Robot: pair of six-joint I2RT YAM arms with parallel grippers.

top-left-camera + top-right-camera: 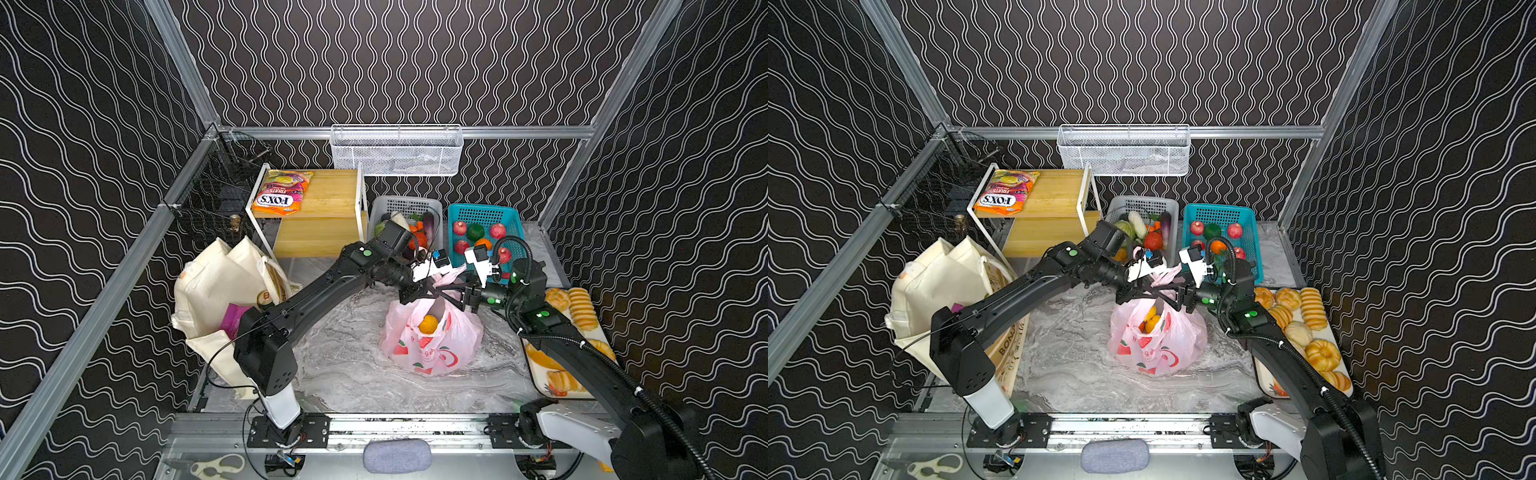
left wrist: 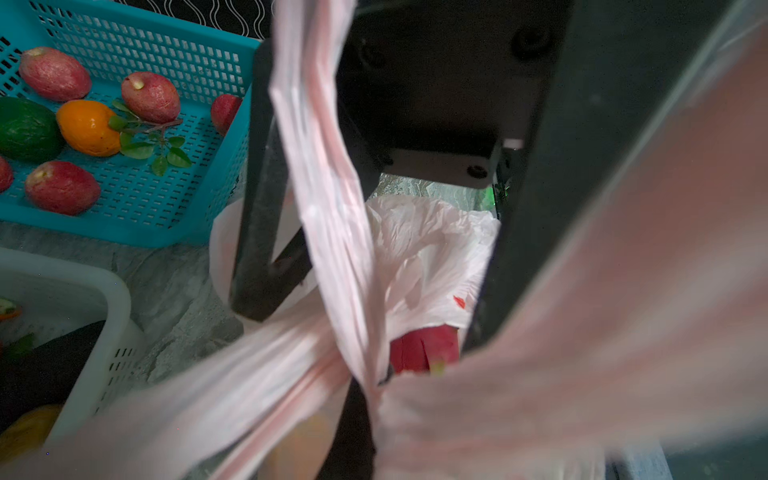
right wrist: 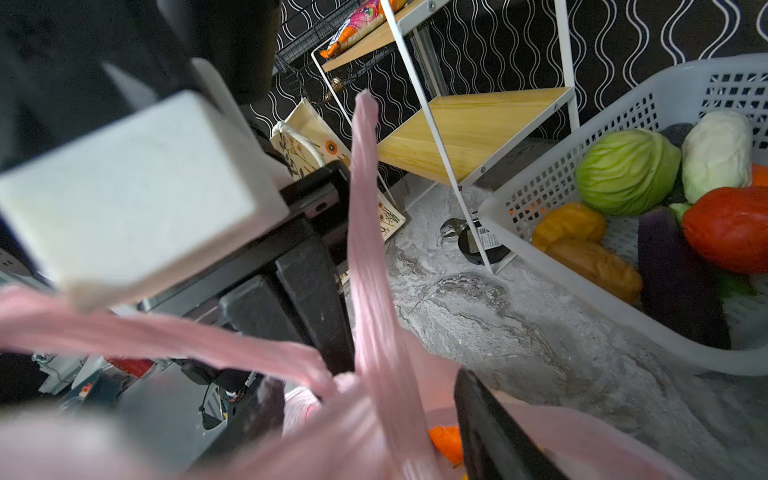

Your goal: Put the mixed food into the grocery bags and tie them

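The left gripper [image 1: 430, 291] is pressed together on the twisted handle strands [image 2: 320, 166] of the translucent pink plastic bag [image 1: 432, 347] printed with red fruit. The bag sits on the marbled grey tabletop [image 1: 345, 357] directly beneath both tools. The right gripper [image 1: 455, 296] meets the left nose to nose with its jaws spread and the pink strands crossing between them. It seems to grip nothing, though the wrist views blur close in.

The main risk is that the crossing is only a loose wrap. If the left gripper pulls before the right closes, the strands would likely slide apart and the bag mouth fall open. A round orange toy fruit [image 1: 428, 324] and a dull greyish-purple item [image 2: 424, 349] lie just under that mouth and could roll out if the bag tips. A hard tug could also stretch or tear the thin film. With the fingertips this close, a misjudged closing could clash them.

The cream canvas tote [image 1: 212, 282] slumps well apart, past the left arm's elbow. A purple snack packet [image 1: 232, 318] shows in it, and it looks untied.
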